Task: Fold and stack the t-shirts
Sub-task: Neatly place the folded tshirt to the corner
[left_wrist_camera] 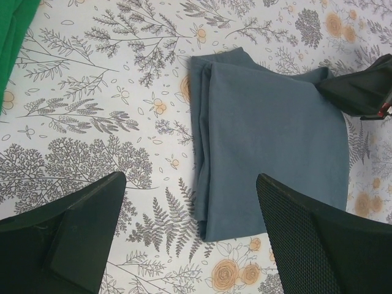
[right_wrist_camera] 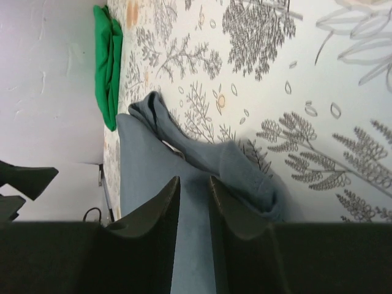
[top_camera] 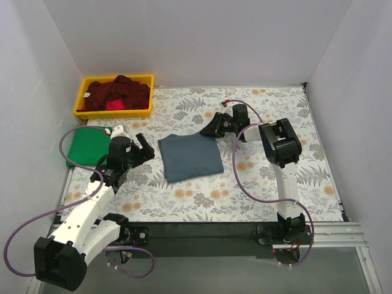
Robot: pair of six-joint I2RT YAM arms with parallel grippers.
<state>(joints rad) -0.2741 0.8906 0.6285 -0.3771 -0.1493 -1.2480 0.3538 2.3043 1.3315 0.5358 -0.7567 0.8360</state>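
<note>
The right gripper (right_wrist_camera: 193, 180) is closed almost fully, its empty fingertips over the far right corner of the folded slate-blue t-shirt (top_camera: 191, 158), which lies flat in the middle of the floral-patterned bench (top_camera: 202, 196). The left gripper (top_camera: 147, 148) hangs wide open and empty just left of that shirt (the shirt's layered left edge shows between its fingers in the wrist view). Further left, a folded green t-shirt (top_camera: 86, 144) lies at the bench edge, and behind it the yellow bin (top_camera: 113, 114) holds crumpled dark red t-shirts (top_camera: 122, 92) with a pink one (top_camera: 111, 105) among them.
</note>
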